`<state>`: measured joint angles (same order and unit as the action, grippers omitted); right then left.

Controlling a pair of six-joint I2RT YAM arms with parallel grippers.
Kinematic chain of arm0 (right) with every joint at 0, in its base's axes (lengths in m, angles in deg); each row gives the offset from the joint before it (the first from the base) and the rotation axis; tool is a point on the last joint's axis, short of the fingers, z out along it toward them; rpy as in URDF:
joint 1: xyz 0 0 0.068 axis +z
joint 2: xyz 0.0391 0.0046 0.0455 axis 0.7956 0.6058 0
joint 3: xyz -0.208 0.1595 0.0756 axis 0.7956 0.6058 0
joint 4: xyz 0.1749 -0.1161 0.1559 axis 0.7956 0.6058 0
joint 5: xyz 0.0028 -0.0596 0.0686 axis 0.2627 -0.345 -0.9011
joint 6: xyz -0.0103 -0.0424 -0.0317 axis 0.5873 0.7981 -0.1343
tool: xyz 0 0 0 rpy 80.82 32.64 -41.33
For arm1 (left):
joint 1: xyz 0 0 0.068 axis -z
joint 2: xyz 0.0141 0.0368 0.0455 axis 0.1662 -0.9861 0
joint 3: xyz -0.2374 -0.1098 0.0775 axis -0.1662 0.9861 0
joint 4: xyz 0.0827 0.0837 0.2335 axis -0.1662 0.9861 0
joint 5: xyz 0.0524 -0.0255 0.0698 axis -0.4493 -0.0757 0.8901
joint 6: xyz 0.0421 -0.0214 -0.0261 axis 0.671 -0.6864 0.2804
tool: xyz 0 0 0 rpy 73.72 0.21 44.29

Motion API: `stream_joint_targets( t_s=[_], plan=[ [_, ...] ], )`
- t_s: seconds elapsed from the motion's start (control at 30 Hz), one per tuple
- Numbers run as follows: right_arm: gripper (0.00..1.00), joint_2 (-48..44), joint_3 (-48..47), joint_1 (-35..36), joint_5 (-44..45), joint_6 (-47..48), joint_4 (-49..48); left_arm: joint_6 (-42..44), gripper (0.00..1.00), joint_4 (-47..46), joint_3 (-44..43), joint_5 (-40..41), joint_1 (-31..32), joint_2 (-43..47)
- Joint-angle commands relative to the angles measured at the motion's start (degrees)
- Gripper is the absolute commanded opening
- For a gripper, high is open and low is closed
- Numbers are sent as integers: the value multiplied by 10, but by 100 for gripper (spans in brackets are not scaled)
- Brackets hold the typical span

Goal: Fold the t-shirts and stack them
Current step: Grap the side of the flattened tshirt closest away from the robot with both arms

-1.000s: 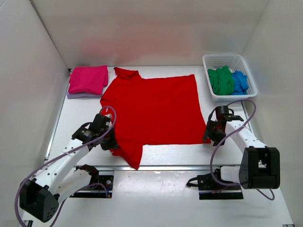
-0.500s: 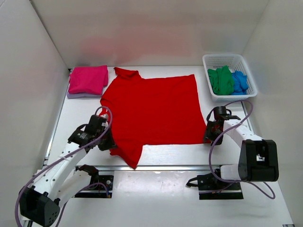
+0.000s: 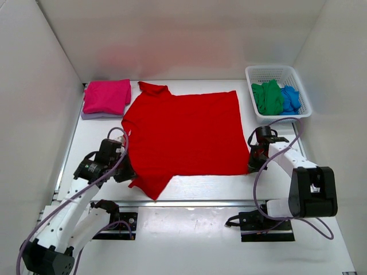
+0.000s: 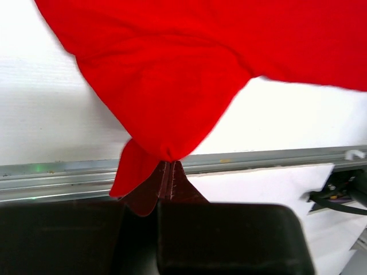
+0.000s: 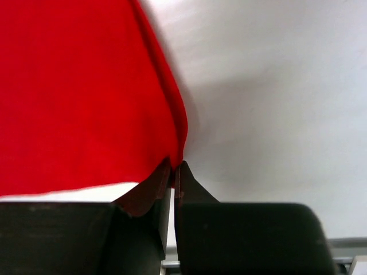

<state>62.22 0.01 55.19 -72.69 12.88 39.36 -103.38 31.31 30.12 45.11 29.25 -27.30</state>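
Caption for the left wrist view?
Left gripper pinching a bunched edge of the red t-shirt over the white table.

Centre of table (image 3: 229, 186): spread t-shirt (image 3: 183, 134). Far left corner: folded t-shirt (image 3: 106, 96). Far right: basket (image 3: 278, 70), holding two bunched t-shirts (image 3: 268, 97) side by side. At the spread t-shirt's near-left sleeve, left gripper (image 3: 129, 173); at its near-right corner, right gripper (image 3: 252, 166).

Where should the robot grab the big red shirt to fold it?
By its two near corners, coming from the robot's side. The red t-shirt lies spread flat, so only its edges give cloth to pinch. The left gripper is shut on the near sleeve and the right gripper on the near hem corner.
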Motion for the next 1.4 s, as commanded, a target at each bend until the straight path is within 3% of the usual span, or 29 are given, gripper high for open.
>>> stream_joint_targets(
  t_s=[0.0,0.53,0.8,1.07,1.37],
  plan=[
    [1,-49,-23,12,-20,-12,51,5,0,29,-44,-5,-7,18],
    [0,-146,-50,32,-65,-29,167,-37,0,103,-63,-34,-11,109],
    [0,-201,-28,-19,-73,7,211,-32,0,137,-92,-39,-20,113],
    [0,-198,-45,-33,-52,45,247,-45,0,154,-119,-73,-20,119],
    [0,-108,-93,-41,-66,61,207,-41,0,70,-124,-60,-18,63]
  ],
)
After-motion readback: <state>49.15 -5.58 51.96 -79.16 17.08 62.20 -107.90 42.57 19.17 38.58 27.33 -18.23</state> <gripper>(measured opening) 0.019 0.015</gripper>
